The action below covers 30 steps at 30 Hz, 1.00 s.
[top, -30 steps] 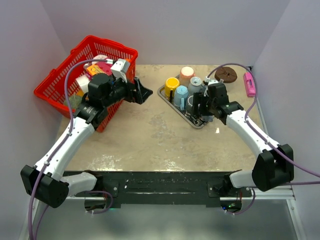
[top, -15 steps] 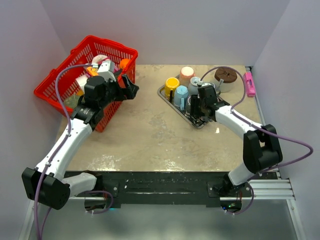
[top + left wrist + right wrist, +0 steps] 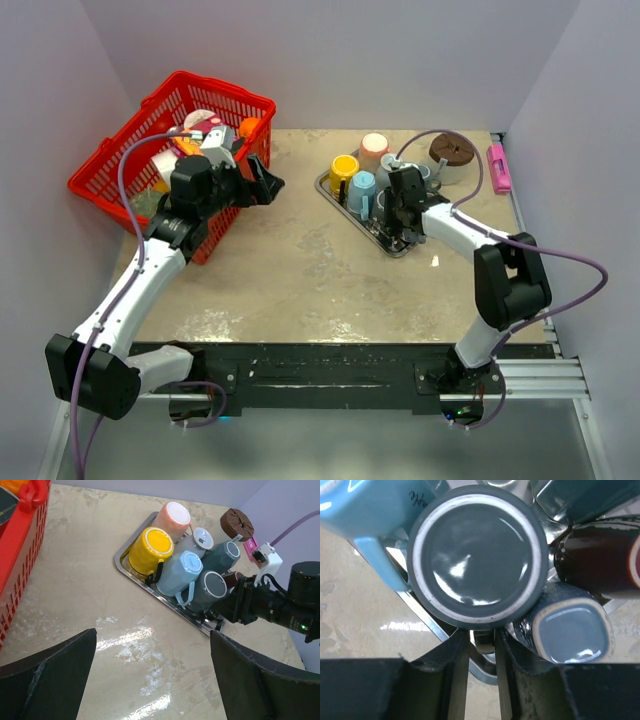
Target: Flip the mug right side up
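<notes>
The upside-down dark grey mug [image 3: 477, 562] is seen on the metal tray [image 3: 134, 577], at its near end among other mugs. Its handle [image 3: 484, 641] is pinched between the 2 fingers of the right gripper [image 3: 482, 647]. The left gripper [image 3: 152, 635] is held spread wide above the table [image 3: 300, 270].

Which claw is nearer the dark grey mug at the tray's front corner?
Right. The right claw straddles the handle of the dark grey mug; the left claw hovers beside the red plastic basket.
</notes>
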Each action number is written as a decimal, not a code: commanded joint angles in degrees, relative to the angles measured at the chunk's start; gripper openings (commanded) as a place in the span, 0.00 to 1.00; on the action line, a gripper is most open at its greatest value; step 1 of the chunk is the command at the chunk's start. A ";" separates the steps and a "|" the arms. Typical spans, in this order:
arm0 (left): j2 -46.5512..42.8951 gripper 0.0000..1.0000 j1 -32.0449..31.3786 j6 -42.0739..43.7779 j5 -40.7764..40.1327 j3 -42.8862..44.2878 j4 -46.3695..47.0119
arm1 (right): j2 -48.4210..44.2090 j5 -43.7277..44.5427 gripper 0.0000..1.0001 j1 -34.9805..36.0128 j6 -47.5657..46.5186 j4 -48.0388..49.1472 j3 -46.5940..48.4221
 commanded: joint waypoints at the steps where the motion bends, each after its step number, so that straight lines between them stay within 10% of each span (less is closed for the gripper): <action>1: -1.65 0.99 0.31 0.32 3.76 -1.31 3.80 | 2.26 2.22 0.25 -0.14 -1.12 0.98 3.69; 9: -2.27 0.99 0.31 0.94 6.48 -2.80 4.50 | 2.26 3.28 0.01 0.03 -2.70 -0.34 4.48; 30: -0.07 0.99 -1.79 -12.24 23.97 -12.47 20.49 | -14.17 -4.54 0.00 0.03 1.78 -6.66 2.90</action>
